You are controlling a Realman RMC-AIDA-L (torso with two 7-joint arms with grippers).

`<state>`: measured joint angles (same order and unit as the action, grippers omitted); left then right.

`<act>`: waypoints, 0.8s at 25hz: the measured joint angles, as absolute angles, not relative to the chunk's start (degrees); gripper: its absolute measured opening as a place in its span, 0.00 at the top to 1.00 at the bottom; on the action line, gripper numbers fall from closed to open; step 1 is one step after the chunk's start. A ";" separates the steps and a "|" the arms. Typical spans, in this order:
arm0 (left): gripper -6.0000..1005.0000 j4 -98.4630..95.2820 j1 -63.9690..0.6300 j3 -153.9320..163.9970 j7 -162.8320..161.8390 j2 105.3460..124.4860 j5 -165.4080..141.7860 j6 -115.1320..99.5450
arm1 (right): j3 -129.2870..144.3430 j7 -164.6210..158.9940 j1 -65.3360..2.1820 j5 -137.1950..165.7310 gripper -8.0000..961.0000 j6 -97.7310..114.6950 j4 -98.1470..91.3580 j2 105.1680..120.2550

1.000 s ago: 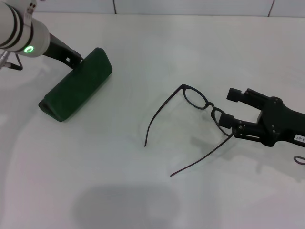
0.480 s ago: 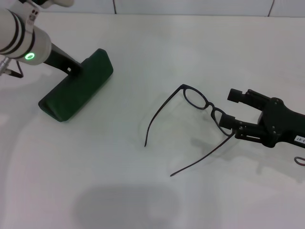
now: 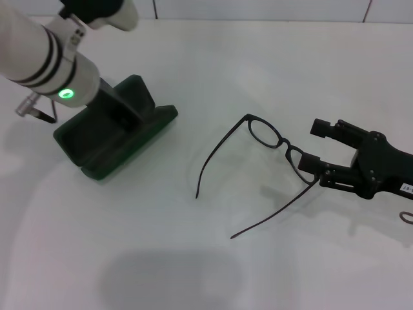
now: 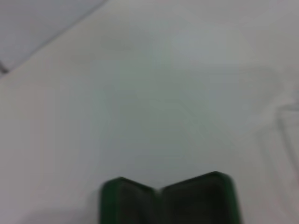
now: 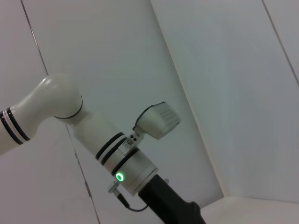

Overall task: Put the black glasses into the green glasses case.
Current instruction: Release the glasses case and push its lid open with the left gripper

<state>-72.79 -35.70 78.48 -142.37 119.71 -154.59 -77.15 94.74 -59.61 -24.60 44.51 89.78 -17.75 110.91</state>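
Observation:
The green glasses case [image 3: 139,132] lies open at the left of the white table; its two lined halves also show in the left wrist view [image 4: 168,200]. My left gripper [image 3: 120,106] reaches down into the case, and the arm hides its fingers. The black glasses [image 3: 284,146] lie unfolded at centre right, with both temple arms pointing toward the front left. My right gripper [image 3: 316,146] is open, well above the table at the glasses' right end. Its near finger [image 3: 311,165] is beside the right lens.
The white table [image 3: 161,258] carries only the case and glasses. A tiled wall line runs along its far edge. The right wrist view shows my left arm [image 5: 126,163] against the wall. The left forearm [image 3: 45,58] hangs over the case's back left.
The case was shut and now lies open, one half swung out toward the right. My left arm has moved right and toward the near side over it. The right gripper and the glasses have stayed still.

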 joint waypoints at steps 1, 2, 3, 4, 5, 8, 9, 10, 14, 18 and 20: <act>0.97 -72.94 -35.71 79.09 -142.39 119.71 -153.76 -77.80 | 94.74 -59.57 -24.60 44.51 0.10 89.77 -17.75 110.91; 0.97 -73.09 -35.79 80.09 -142.44 119.71 -152.55 -78.76 | 94.74 -59.50 -24.61 44.50 0.10 89.77 -17.75 110.91; 0.97 -73.09 -35.85 80.86 -142.48 119.72 -151.89 -79.35 | 94.74 -59.40 -24.61 44.50 0.10 89.77 -17.75 110.91; 0.97 -73.09 -35.88 81.35 -142.52 119.73 -151.51 -79.63 | 94.71 -59.29 -24.61 44.48 0.10 89.76 -17.75 110.91; 0.97 -73.10 -35.87 82.24 -142.59 119.76 -150.84 -79.97 | 94.55 -59.18 -24.61 44.47 0.10 89.75 -17.75 110.91; 0.97 -73.11 -35.86 84.16 -142.71 119.79 -149.42 -80.18 | 93.67 -59.00 -24.61 44.68 0.10 89.74 -17.63 110.93; 0.97 -73.04 -35.86 84.41 -142.69 119.79 -149.02 -80.24 | 93.48 -58.98 -24.61 44.76 0.10 89.74 -17.50 110.96; 0.97 -72.84 -35.86 84.53 -142.62 119.79 -148.77 -80.28 | 93.48 -58.98 -24.61 44.76 0.10 89.74 -17.50 110.96; 0.97 -71.52 -35.89 84.64 -142.17 119.79 -148.41 -80.19 | 93.43 -58.86 -24.61 44.77 0.10 89.74 -17.19 111.00; 0.97 -72.08 -35.54 85.68 -142.04 119.86 -148.33 -80.10 | 93.42 -58.70 -24.61 44.73 0.10 89.72 -17.16 111.00; 0.97 -74.26 -35.14 85.96 -142.48 119.92 -148.29 -80.31 | 93.42 -58.69 -24.61 44.73 0.10 89.71 -17.15 111.00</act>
<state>-74.26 -35.14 85.96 -142.48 119.92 -148.29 -80.31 93.42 -58.69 -24.61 44.73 89.71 -17.15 111.00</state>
